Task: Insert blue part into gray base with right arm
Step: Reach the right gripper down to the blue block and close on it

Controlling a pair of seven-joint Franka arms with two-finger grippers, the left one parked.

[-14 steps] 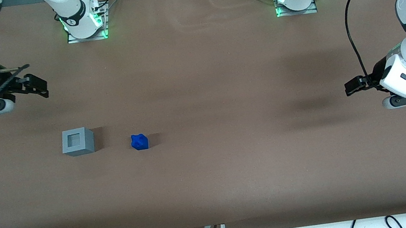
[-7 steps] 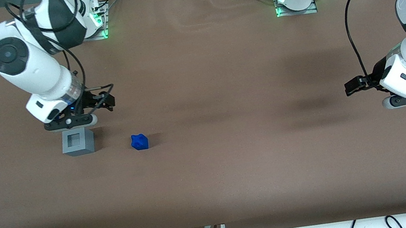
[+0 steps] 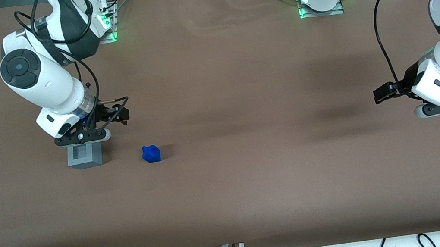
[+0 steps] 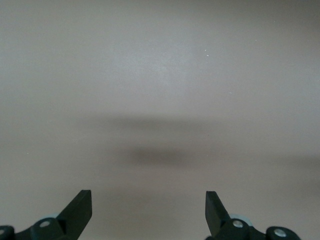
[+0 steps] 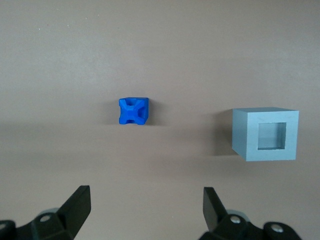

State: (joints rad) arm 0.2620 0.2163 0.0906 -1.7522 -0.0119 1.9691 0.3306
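Where brown table (image 3: 242,94) spreads, claw (image 5: 145,210) spread.

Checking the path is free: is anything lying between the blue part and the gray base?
Nothing: only bare brown table separates the blue part from the gray base, clearest in the right wrist view. The open gripper hangs above, holding nothing.

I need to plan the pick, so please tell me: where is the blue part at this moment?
The blue part lies free on the brown table, beside the gray base, toward the working arm's end. The open gripper hangs above the base, not over the part.
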